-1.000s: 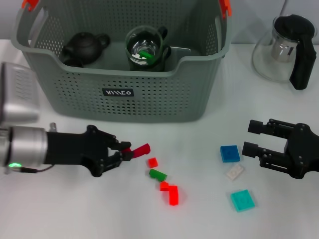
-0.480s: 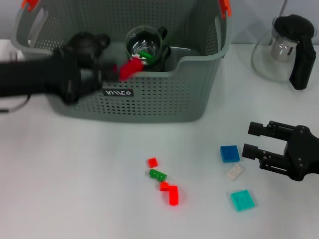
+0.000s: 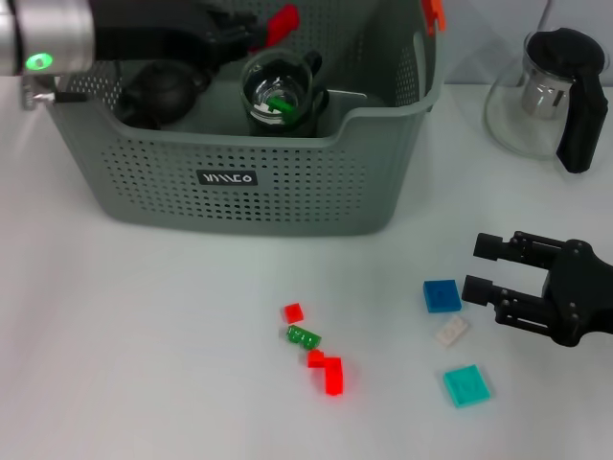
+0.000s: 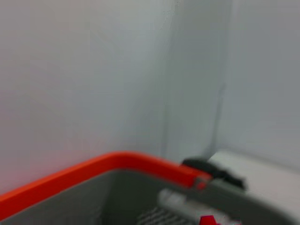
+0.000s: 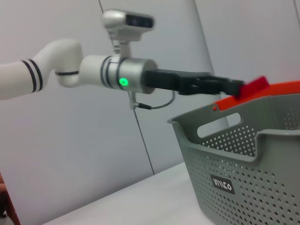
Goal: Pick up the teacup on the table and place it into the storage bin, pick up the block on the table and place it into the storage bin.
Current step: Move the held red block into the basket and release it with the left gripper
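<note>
the left pincer (image 3: 257, 32) is clamped on a red block (image 3: 283, 21) above the storage bin (image 3: 287, 196); the right pincer (image 3: 487, 268), fingers apart, hovers over the worktop (image 3: 144, 335) right of the blue block (image 3: 442, 295).

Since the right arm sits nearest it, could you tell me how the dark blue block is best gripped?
Take the dark blue block from above, across two opposite side edges: it lies flat on the table. The right end effector is open beside it.

Black label (image 3: 227, 177) on storage bin (image 3: 287, 201) front: "WILCO" (white, stylised).
</note>
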`<state>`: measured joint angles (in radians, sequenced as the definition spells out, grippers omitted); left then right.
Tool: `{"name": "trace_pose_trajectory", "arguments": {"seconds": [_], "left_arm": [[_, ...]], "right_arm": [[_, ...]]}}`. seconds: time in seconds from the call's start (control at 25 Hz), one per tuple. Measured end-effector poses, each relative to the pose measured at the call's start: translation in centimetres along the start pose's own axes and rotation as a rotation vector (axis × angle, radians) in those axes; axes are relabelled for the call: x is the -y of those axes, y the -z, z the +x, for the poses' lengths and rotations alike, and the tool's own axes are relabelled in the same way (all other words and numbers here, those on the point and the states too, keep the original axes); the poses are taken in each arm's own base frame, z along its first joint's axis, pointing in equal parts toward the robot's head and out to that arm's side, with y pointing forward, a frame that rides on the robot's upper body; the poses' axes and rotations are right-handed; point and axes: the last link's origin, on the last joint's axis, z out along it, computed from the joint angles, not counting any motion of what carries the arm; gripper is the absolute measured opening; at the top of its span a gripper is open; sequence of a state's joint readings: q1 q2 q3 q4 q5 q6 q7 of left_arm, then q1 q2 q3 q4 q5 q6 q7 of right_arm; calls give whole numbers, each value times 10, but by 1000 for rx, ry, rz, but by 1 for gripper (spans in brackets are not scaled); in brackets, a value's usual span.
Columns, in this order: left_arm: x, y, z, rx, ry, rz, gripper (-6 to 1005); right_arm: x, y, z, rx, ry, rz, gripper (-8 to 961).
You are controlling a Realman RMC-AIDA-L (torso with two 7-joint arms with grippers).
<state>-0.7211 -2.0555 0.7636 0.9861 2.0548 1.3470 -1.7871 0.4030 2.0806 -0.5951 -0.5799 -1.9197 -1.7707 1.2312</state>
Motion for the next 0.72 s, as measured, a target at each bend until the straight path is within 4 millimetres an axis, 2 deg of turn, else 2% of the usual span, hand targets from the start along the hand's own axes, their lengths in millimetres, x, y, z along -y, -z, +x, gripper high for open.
{"name": "trace_pose_trajectory", "arguments": {"seconds": [0.08, 0.32, 0.6, 0.72], "left_arm": [[0, -18, 1, 73, -25, 49, 164], [-9, -50, -5, 187, -111, 121, 164], [-6, -57, -2, 162, -114, 204, 165], [-5, -57, -2, 174, -121, 211, 209]], "right_arm": [[0, -1, 0, 0, 0, 0, 666], [1, -2, -1, 1, 3, -1, 666], [1, -2, -1, 2, 4, 0, 665], [1, -2, -1, 4, 4, 1, 665]]}}
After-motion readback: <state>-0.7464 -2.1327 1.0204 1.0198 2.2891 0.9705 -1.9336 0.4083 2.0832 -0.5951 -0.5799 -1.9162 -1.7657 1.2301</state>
